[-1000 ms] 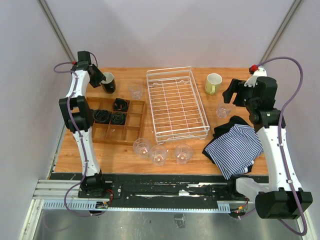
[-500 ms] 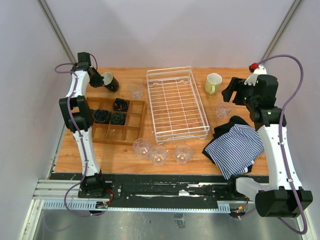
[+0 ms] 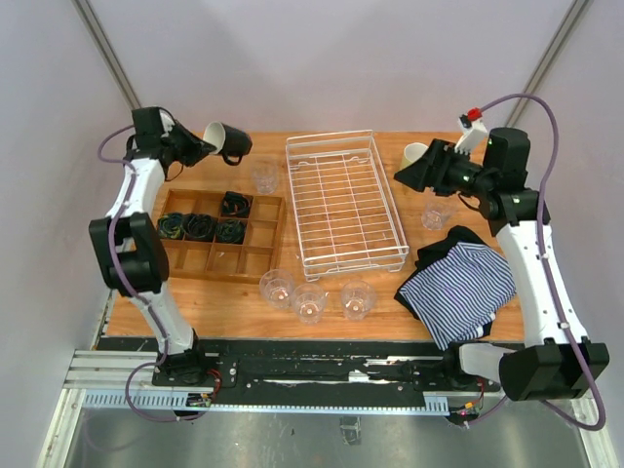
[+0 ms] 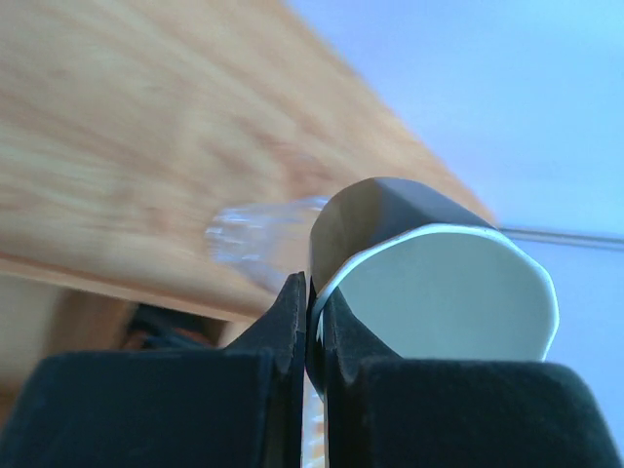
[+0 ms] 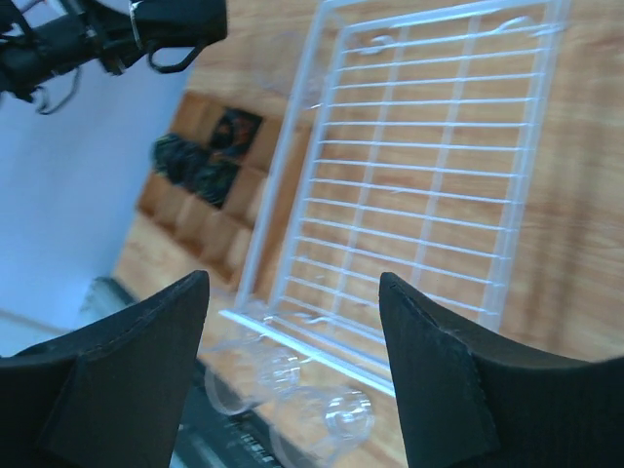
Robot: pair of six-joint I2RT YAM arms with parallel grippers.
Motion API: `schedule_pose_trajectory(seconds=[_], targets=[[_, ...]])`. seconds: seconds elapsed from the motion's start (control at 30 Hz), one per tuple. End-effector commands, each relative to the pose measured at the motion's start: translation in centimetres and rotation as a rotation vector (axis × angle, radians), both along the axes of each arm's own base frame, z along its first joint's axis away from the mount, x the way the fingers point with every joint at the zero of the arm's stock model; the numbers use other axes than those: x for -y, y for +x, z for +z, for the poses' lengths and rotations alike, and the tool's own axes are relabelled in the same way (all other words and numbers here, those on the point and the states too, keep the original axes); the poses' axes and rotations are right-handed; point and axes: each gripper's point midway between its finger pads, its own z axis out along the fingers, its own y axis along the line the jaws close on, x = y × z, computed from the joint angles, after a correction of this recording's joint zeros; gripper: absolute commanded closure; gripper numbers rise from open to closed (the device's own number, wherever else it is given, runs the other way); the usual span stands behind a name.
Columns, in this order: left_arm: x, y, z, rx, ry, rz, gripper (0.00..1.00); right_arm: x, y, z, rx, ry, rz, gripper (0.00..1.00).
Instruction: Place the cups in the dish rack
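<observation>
Top external: logging the left hand up at the far-left corner of the tabletop, pressed together on the rim of the black mug. Seeing the mug tipped sideways with its mouth turned toward the hand, held beyond the wooden tray and to the left of the far tumbler.

Left wrist: confirming the pinch. Watching both fingers closing tight on the mug's edge, the white inside of the black mug facing the camera, and the far tumbler blurred behind it on the tabletop.

Noting the dish rack sitting mid-tabletop with no cup in it.

Marking the right hand hovering just off the rack's far-right corner, hiding part of the pale yellow-green mug, which is standing on the wood beside the rack. Not managing to tell from above whether hand and mug are touching.

Right wrist: seeing the right hand spread wide with nothing between its fingers, looking down across the dish rack toward the wooden tray and the left hand with its mug in the top corner.

Counting the other glass:
- Right tumbler standing between the rack and the striped cloth.
- Front tumblers lined up three in a row near the front edge, just before the rack's near end.

Also spotting dark items filling four compartments of the wooden tray.
</observation>
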Motion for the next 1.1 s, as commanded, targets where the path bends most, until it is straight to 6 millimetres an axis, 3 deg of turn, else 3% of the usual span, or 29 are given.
schedule_pose_trajectory(seconds=[0.0, 0.23, 0.37, 0.5, 0.77, 1.07], targets=[[5.9, -3.0, 14.2, 0.471, -0.218, -0.22, 1.0, -5.6, -2.8, 4.1, -0.066, 0.226, 0.194, 0.29], [13.1, -11.3, 18.3, 0.642, -0.476, -0.389, 1.0, -13.4, -4.1, 5.7, -0.116, 0.471, 0.373, 0.28], [15.6, -14.4, 20.4, 0.701, -0.571, -0.436, 0.99, -17.2, -4.7, 6.8, -0.082, 0.547, 0.459, 0.28], [17.7, -16.9, 22.5, 0.767, -0.635, -0.47, 1.0, -19.4, -4.3, 7.1, -0.078, 0.619, 0.471, 0.28], [19.6, -18.7, 23.9, 0.824, -0.675, -0.441, 0.99, -21.6, -3.3, 7.4, -0.043, 0.716, 0.452, 0.28], [20.4, -18.7, 23.4, 0.819, -0.654, -0.423, 1.0, -23.2, -3.4, 8.1, -0.026, 0.809, 0.481, 0.28]])
